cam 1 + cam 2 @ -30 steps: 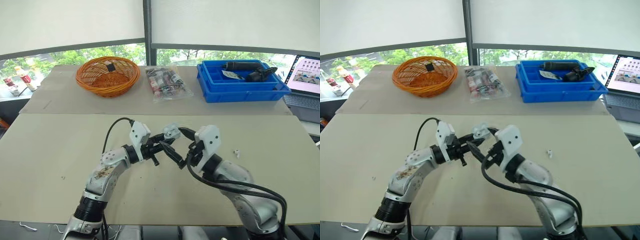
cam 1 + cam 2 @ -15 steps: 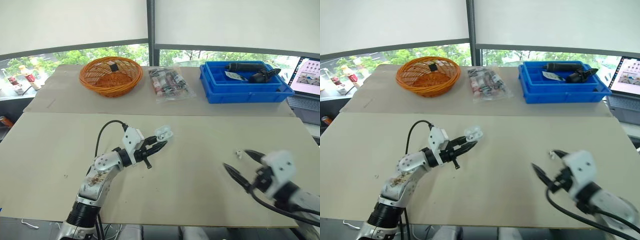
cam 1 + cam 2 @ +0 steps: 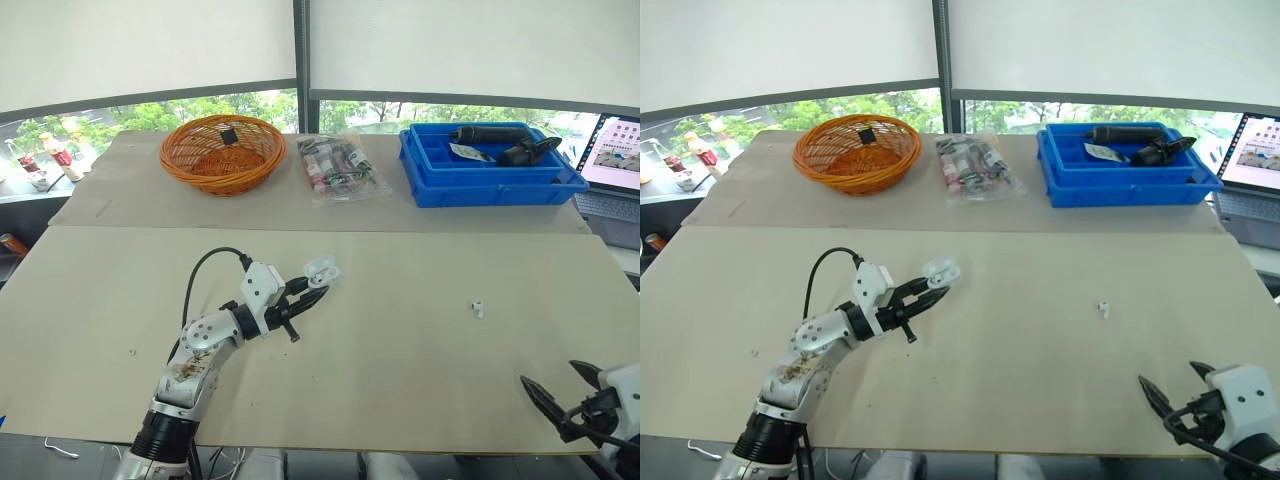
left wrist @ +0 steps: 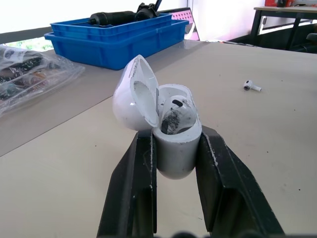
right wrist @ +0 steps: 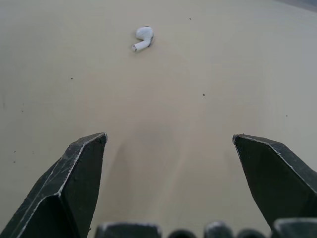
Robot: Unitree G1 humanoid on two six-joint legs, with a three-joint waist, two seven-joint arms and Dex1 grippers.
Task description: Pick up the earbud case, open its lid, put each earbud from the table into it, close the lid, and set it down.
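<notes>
My left gripper (image 3: 308, 293) is shut on the white earbud case (image 4: 171, 133), held a little above the table left of centre. The case's lid (image 4: 133, 93) stands open, and one earbud (image 4: 174, 108) sits inside. A second white earbud (image 3: 478, 309) lies loose on the table to the right, also seen as a small white earbud (image 5: 143, 37) ahead of my right gripper. My right gripper (image 3: 565, 385) is open near the table's front right edge, well short of that earbud, with nothing between its fingers.
Along the back of the table stand an orange wicker basket (image 3: 220, 151), a clear bag of small items (image 3: 335, 165) and a blue tray (image 3: 485, 168) holding dark tools. A laptop (image 3: 612, 160) sits at the far right.
My right gripper has pulled away from the case and swung to the front right, open. The left gripper keeps hold of the open case and has barely moved.
</notes>
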